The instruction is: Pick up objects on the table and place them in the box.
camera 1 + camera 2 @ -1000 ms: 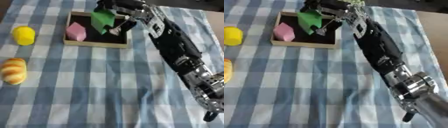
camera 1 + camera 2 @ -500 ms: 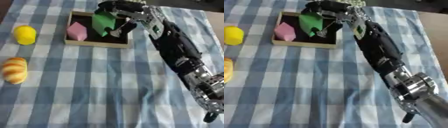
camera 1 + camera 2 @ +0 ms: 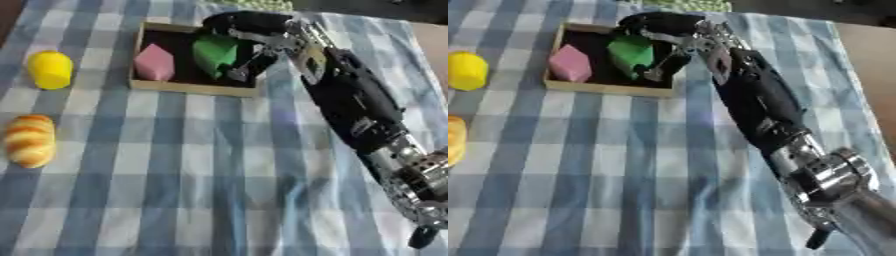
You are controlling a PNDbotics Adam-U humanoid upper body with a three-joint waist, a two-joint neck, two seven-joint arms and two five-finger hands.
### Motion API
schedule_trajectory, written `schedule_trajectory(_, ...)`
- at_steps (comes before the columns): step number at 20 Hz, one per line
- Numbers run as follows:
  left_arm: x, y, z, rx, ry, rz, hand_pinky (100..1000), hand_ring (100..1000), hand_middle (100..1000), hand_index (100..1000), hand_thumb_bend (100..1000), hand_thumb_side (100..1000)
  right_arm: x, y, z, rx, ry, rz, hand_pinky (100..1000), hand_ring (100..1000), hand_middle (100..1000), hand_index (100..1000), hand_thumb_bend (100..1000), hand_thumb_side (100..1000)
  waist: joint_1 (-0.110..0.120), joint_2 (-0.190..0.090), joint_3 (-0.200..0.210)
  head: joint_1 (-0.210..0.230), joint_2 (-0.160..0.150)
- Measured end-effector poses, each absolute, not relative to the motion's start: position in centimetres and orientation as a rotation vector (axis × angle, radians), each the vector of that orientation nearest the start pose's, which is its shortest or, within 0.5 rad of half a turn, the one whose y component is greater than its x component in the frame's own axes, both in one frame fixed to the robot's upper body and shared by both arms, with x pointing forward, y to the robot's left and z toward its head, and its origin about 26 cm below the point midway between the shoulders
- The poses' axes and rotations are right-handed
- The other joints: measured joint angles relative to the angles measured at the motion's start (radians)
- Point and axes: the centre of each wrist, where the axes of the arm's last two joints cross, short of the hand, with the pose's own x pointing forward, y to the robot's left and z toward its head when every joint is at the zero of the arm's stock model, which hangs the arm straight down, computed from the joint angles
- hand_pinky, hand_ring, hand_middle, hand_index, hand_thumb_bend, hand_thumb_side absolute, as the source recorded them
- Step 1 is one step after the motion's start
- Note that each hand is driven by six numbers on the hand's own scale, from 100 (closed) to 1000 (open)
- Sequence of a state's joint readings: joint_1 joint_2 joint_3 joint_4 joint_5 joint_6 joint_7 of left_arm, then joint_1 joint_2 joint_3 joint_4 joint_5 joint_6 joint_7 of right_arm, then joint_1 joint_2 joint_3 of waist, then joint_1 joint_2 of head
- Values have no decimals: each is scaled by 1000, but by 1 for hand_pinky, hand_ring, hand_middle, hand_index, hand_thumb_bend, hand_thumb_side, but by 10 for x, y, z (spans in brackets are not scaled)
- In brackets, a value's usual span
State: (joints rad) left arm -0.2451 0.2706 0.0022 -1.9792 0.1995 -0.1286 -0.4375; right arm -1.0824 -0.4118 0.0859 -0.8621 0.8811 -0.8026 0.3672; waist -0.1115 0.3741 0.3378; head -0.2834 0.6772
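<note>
Curling around the green block (image 3: pixel 214 52), the right hand (image 3: pixel 249 37) holds it inside the wooden box (image 3: pixel 194 88), beside a pink block (image 3: pixel 155 63). Releasing it tilted could leave it propped on the rim — or nudge the pink one. A yellow object (image 3: pixel 49 69) and bread roll (image 3: pixel 31 140) wait on the blue checked cloth (image 3: pixel 201 170).

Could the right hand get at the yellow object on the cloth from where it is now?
Probably not directly: the right hand is over the box, curled round the green block. The yellow object lies left of the box with open cloth around it, so after release nothing blocks it.
</note>
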Motion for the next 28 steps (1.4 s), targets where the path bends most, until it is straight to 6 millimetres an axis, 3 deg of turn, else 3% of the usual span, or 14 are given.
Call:
schedule_trajectory(1, 297, 258, 176, -323, -2245, -704, 1000, 875, 809, 841, 100, 565, 495, -261, 245, 860, 2378, -2407, 1000, 1000, 888, 1000, 100, 110, 0, 0, -1, 0, 0)
schedule_trajectory(2, 297, 258, 176, -324, -2245, -703, 1000, 876, 810, 841, 100, 565, 495, -261, 246, 856, 2396, -2403, 1000, 1000, 924, 1000, 100, 199, 0, 0, -2, 0, 0)
schedule_trajectory(5, 297, 257, 176, -328, -2244, -702, 1000, 876, 810, 841, 100, 565, 495, -261, 248, 843, 2445, -2388, 1000, 1000, 988, 1000, 100, 327, 0, 0, -2, 0, -1)
schedule_trajectory(9, 297, 257, 176, -330, -2241, -705, 1000, 877, 811, 842, 100, 564, 495, -262, 250, 828, 2494, -2374, 1000, 1000, 1000, 1000, 100, 390, 0, 0, -3, 1, -1)
schedule_trajectory(13, 297, 257, 175, -331, -2237, -709, 1000, 878, 811, 842, 100, 564, 495, -263, 251, 816, 2524, -2365, 1000, 1000, 1000, 1000, 100, 354, 0, 0, -5, 4, -1)
schedule_trajectory(16, 297, 257, 175, -332, -2235, -709, 1000, 880, 811, 843, 100, 564, 494, -263, 253, 808, 2543, -2353, 1000, 1000, 1000, 1000, 100, 250, 0, 0, -6, 5, -1)
schedule_trajectory(18, 297, 257, 175, -332, -2233, -711, 1000, 882, 812, 844, 100, 564, 494, -263, 253, 811, 2543, -2363, 1000, 1000, 1000, 1000, 100, 118, 0, 0, -6, 5, -1)
schedule_trajectory(24, 297, 258, 174, -334, -2229, -715, 1000, 883, 812, 843, 100, 563, 494, -263, 254, 798, 2579, -2360, 1000, 1000, 1000, 1000, 100, 100, 0, 0, -6, 6, -2)
schedule_trajectory(28, 297, 258, 174, -333, -2229, -715, 1000, 884, 812, 842, 100, 566, 489, -265, 268, 751, 2667, -2245, 1000, 1000, 915, 1000, 100, 100, 0, 0, -12, 11, -2)
